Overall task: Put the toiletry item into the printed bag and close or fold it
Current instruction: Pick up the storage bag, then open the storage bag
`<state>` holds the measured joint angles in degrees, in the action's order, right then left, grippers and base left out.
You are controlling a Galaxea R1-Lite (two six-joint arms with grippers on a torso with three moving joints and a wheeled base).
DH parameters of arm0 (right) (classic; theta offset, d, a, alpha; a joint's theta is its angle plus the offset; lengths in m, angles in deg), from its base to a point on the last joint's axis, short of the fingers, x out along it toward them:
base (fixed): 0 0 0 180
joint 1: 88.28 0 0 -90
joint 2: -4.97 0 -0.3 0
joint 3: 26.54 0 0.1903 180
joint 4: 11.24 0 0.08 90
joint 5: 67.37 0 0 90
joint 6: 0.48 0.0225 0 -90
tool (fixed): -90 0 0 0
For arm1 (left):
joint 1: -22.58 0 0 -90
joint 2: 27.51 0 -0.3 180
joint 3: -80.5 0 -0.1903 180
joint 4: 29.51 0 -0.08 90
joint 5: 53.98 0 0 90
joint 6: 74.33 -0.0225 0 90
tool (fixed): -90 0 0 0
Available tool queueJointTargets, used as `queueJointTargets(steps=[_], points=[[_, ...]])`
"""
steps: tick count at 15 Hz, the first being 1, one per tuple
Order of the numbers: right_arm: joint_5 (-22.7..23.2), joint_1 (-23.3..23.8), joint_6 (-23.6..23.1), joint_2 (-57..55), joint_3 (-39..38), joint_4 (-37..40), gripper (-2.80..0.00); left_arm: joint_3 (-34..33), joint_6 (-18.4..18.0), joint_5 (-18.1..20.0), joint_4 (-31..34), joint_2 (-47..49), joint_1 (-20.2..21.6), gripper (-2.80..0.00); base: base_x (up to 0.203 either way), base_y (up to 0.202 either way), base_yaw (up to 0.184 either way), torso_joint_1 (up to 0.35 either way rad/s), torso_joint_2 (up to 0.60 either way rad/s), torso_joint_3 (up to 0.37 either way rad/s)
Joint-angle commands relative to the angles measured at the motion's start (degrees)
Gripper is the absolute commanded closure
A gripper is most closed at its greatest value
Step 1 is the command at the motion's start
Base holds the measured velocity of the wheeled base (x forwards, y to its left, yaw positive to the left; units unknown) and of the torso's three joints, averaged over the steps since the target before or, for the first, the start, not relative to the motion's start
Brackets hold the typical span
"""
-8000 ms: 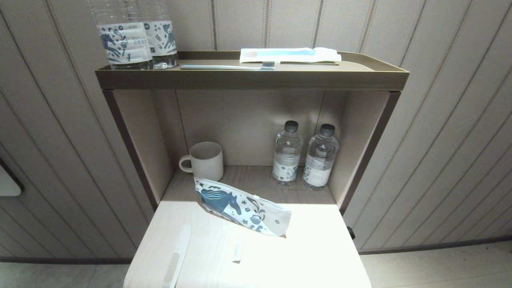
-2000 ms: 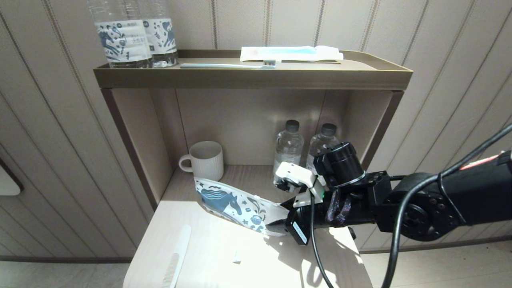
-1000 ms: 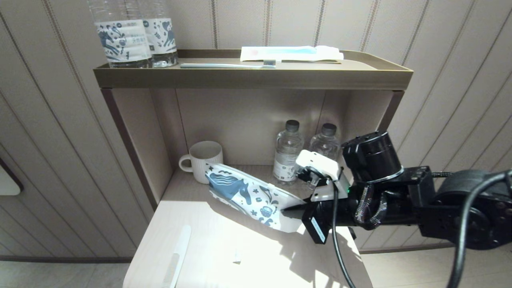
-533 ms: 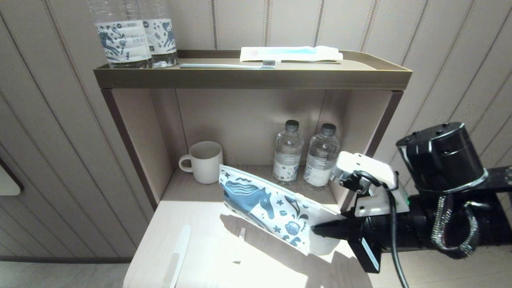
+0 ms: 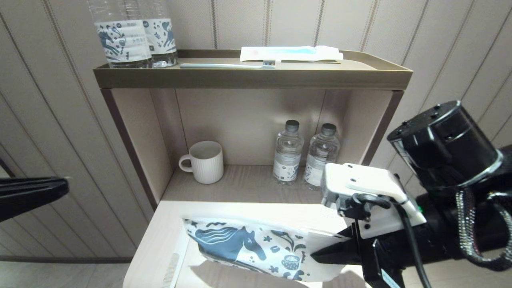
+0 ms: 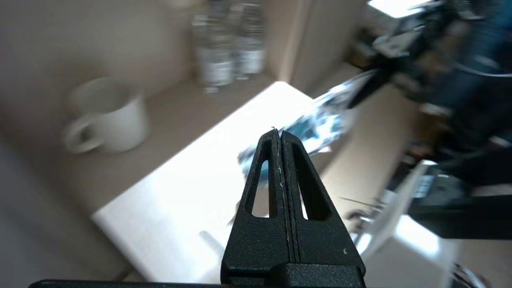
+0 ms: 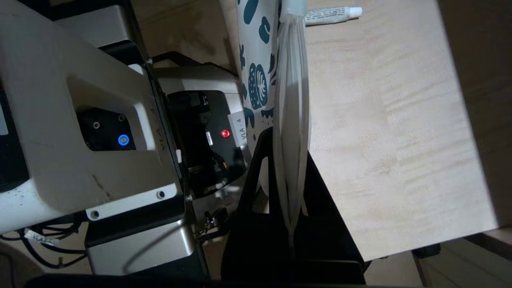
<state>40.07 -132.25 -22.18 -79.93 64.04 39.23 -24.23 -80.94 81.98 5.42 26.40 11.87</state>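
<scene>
White printed bag (image 5: 256, 248) pinched in right claw (image 5: 320, 253), lifted.

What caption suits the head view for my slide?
Right gripper pinches the printed bag by one end above the table; shut left gripper enters at left.

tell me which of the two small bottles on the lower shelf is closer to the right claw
The right-hand small bottle, beside the shelf's right wall. It stands just behind the right claw, which is shut on the printed bag; the other bottle sits further left.
</scene>
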Motion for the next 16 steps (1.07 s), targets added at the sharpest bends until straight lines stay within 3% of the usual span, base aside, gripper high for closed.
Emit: queueJointTargets(steps=[1,3,6,12,16], points=[[0.1,-1.0,-1.3,-4.3,2.8,0.8,0.0,3.6,-0.1,0.7,-0.1,10.0,-5.6,0.0,0.0,0.0,0.0,0.0,0.0,0.0],[0.0,-1.0,-3.5,-8.4,6.7,1.1,0.0,8.5,-0.3,1.1,-0.5,16.6,-10.1,0.0,0.0,0.0,0.0,0.0,0.0,0.0],[-0.3,0.7,-4.0,-11.6,11.5,1.1,0.0,13.0,-2.5,1.4,-0.5,24.7,-13.3,0.0,0.0,0.0,0.0,0.0,0.0,0.0],[0.0,1.4,-4.0,-13.0,12.4,0.8,0.0,15.3,-15.5,1.2,0.3,29.6,-14.3,0.0,0.0,0.0,0.0,0.0,0.0,0.0],[3.8,1.4,-3.7,-14.1,14.3,1.0,0.0,18.7,-27.4,1.1,7.5,29.4,-18.1,0.0,0.0,0.0,0.0,0.0,0.0,0.0]])
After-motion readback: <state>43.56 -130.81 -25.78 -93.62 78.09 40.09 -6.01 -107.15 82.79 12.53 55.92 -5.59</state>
